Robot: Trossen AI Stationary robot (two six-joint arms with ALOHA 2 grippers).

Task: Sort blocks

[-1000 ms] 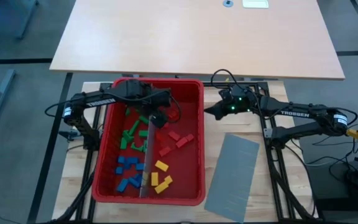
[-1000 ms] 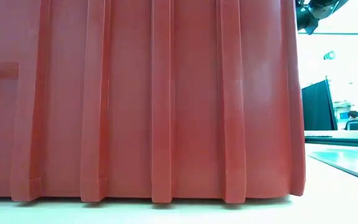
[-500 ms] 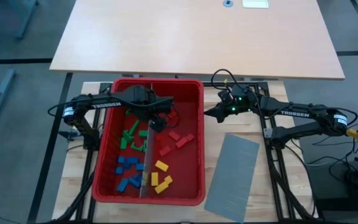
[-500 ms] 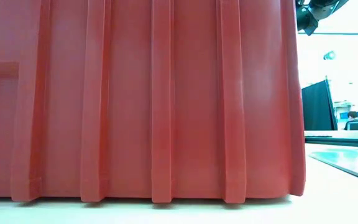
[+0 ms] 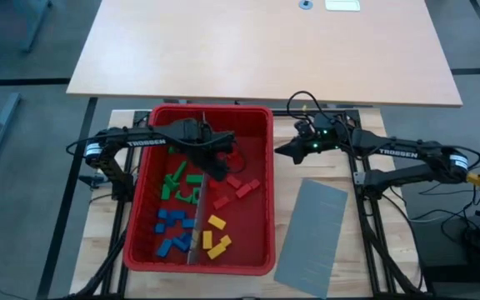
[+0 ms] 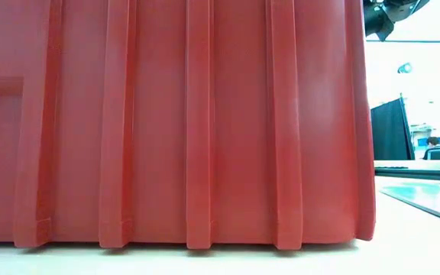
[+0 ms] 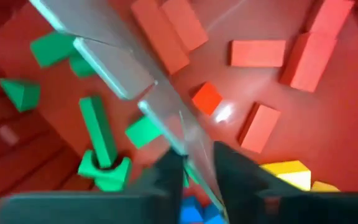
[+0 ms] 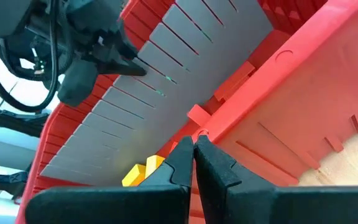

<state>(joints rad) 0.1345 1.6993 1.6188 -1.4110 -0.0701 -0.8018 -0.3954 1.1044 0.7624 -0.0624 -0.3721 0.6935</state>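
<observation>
Shifted deeper over the blocks (image 5: 192, 208) in the red bin (image 5: 262, 193): left gripper (image 5: 215, 166), fingers (image 7: 166, 177) straddling grey divider (image 7: 135, 93). Right gripper (image 8: 193, 144) pressed together outside bin. Low view: mostly bin wall.

Even overhead light, left wrist view motion-blurred, glare spot on red bin (image 7: 225, 113) floor, low view's background overexposed

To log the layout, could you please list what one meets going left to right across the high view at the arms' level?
Left arm → left gripper over the red bin → right gripper → right arm.
</observation>
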